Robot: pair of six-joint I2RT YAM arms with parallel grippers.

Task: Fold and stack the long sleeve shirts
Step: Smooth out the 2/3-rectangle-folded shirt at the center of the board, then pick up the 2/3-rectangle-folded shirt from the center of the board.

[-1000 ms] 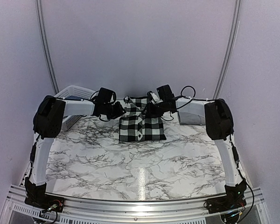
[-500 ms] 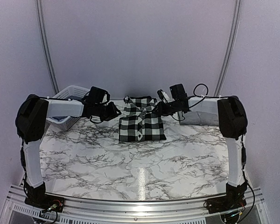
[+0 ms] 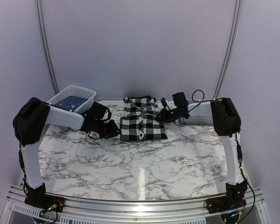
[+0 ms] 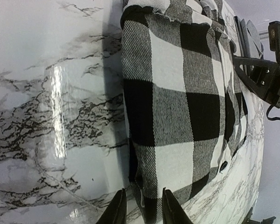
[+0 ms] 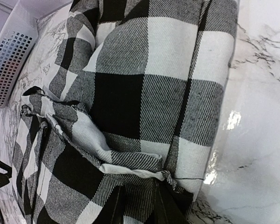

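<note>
**A:** What sits farthest left?

**B:** A white mesh basket [image 3: 84, 88] at the far left corner of the marble table [image 3: 144, 168], with something blue inside it.

**A:** And the left gripper [image 4: 142, 196]?

**B:** It is low over the marble, at the near left corner of the shirt [image 3: 141, 125]. Its fingers stand a little apart with the hem lying in the gap. I cannot tell whether they pinch it.

**A:** Where does the shirt lie?

**B:** It lies flat on the table at the far middle, between the two grippers. It is folded into a rough rectangle with the collar end toward the back wall. The black-and-white checks face up, and a button shows near the front edge.

**A:** And the right gripper [image 5: 139, 191]?

**B:** It is at the shirt's right edge, reaching in from the side. Cloth fills the space between its fingers and puckers there, but it is not clamped on the shirt's folded edge.
</note>
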